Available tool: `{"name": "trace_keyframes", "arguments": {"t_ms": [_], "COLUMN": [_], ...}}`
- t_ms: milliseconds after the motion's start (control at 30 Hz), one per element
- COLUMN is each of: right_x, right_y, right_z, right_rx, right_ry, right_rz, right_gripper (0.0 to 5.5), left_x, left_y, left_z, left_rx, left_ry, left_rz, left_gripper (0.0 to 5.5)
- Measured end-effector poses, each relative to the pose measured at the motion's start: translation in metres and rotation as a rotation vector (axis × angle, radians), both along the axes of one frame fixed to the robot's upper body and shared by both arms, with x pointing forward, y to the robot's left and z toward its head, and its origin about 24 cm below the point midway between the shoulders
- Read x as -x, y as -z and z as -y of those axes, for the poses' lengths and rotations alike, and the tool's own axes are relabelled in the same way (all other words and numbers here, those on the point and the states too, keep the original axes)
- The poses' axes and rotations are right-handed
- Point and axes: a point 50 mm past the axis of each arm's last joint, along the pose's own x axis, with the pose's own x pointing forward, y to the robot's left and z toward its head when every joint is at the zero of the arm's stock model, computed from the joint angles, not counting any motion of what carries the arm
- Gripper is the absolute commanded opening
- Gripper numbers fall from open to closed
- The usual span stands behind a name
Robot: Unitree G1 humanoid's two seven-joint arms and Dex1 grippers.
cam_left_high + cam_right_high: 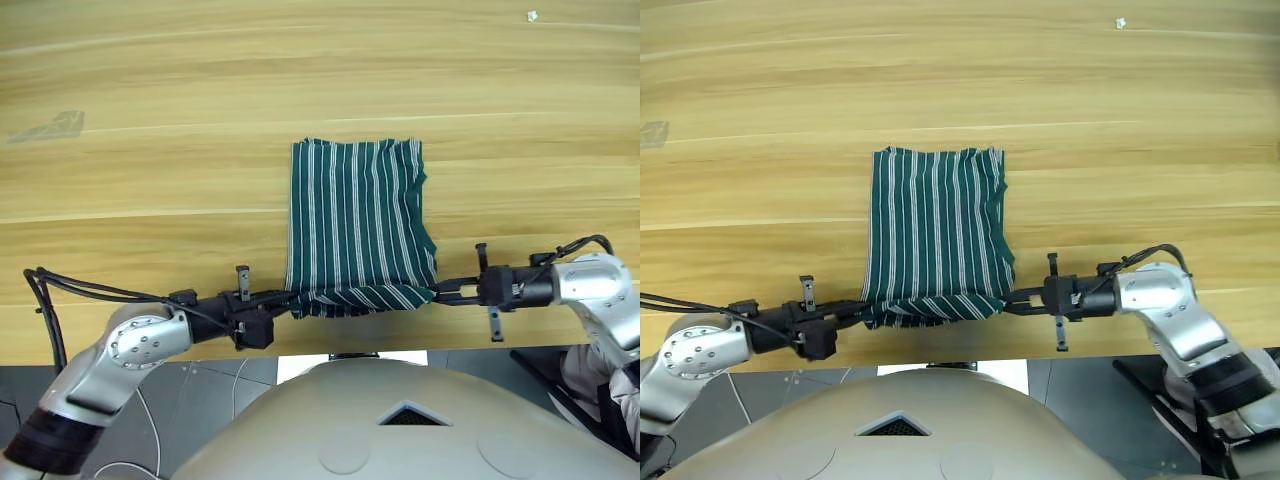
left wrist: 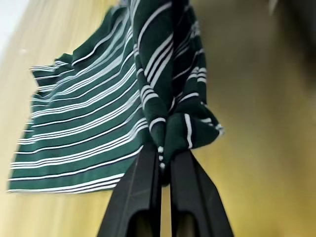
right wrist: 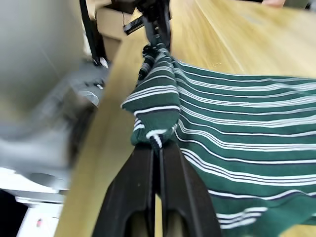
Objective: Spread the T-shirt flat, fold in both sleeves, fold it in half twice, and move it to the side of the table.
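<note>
Green, white-striped fabric T-shirt [image 1: 360,225] lies near the middle of the worktop [image 1: 150,120], close to its near edge, as a narrow rectangle. No sleeves stick out, so spreading and sleeve folds look done.

Left end effector [image 2: 165,157] is pressed together on the bunched near-left corner. Right end effector [image 3: 159,144] pinches the near-right corner the same way. Near hem is raised slightly between them.

Judged stage: start of a half fold, with the near hem to go over to the far edge. Left to do: the halvings and the move aside.

Worktop is pale wood-grain laminate, with a small white scrap [image 1: 533,16] at the far side. Dark floor shows below the near edge.
</note>
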Motion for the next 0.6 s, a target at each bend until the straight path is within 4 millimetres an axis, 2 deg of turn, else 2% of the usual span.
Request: {"name": "trace_keyframes", "arguments": {"t_ms": [167,300,433,533,600], "right_x": [0.000,0.002,0.001,-0.018,-0.038], "right_y": [-0.018,-0.024,-0.022,-0.024,-0.026], "right_z": [0.003,0.008,0.008,0.004,0.000], "right_rx": [-0.072,-0.070,-0.067,-0.066,-0.064], "right_ry": [0.014,0.014,0.021,0.039,0.077], "right_rz": [-0.133,-0.160,-0.164,-0.079,0.004], "right_gripper": [0.00,0.00,0.00,0.00,0.00], "left_x": [0.012,0.016,0.000,-0.024,-0.048], "left_y": [-0.025,-0.041,-0.039,-0.038,-0.038], "left_z": [-0.008,-0.009,-0.010,-0.008,-0.007], "left_rx": [0.117,0.162,0.142,0.165,0.202], "left_ry": [-0.023,-0.014,-0.003,-0.036,-0.116], "left_rz": [-0.196,-0.235,-0.221,-0.172,-0.107], "left_gripper": [0.06,0.06,0.06,0.06,0.06]}}
